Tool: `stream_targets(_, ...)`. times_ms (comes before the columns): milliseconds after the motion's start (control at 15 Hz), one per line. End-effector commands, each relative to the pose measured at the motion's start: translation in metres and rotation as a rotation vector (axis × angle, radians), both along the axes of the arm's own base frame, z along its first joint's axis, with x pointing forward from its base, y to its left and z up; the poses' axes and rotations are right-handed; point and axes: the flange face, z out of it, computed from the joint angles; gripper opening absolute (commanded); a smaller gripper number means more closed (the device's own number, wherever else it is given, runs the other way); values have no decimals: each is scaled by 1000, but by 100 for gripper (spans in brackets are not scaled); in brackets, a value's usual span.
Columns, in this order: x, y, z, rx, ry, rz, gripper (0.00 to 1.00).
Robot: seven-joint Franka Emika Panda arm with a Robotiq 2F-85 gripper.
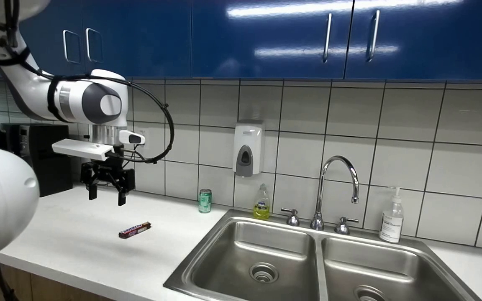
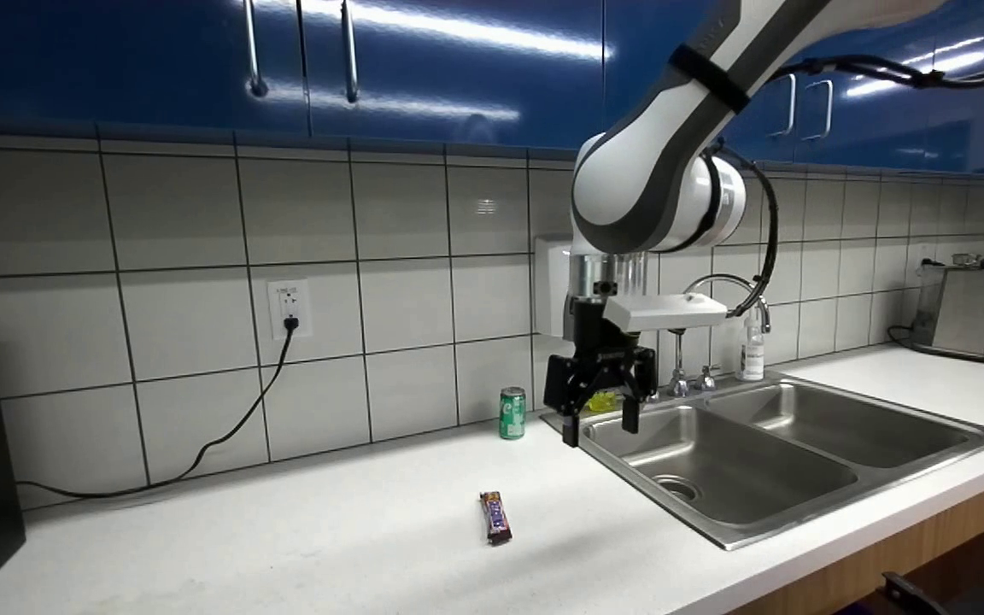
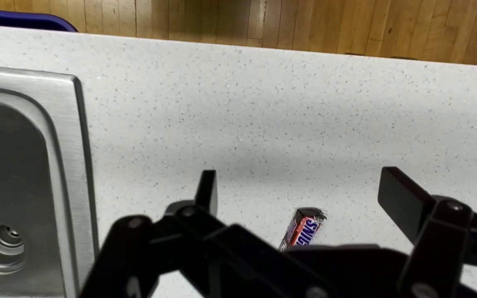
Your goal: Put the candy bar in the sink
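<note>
Above the counter, spread fingers point downward.

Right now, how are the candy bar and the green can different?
The bar lies flat, but the can stands upright. The bar is thin and oblong, while the can is round and fatter. The bar looks mostly dark reddish-brown; the can is mostly green. The can is close to the tiled wall, and the bar is farther out. Both are on the white counter.
</note>
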Motion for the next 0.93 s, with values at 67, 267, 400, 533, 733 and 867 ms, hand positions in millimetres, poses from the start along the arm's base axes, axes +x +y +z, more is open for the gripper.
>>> stream_targets(67,29,30,-29,1,11,-10,100)
stream_targets(267,49,42,-46,-5,24,-21,100)
stream_targets(400,63,49,-56,-10,29,-27,100)
stream_targets(533,76,56,-65,-13,34,-33,100)
stream_targets(733,93,69,-81,-4,47,-59,100)
stream_targets(867,103,77,-92,3,56,-82,100)
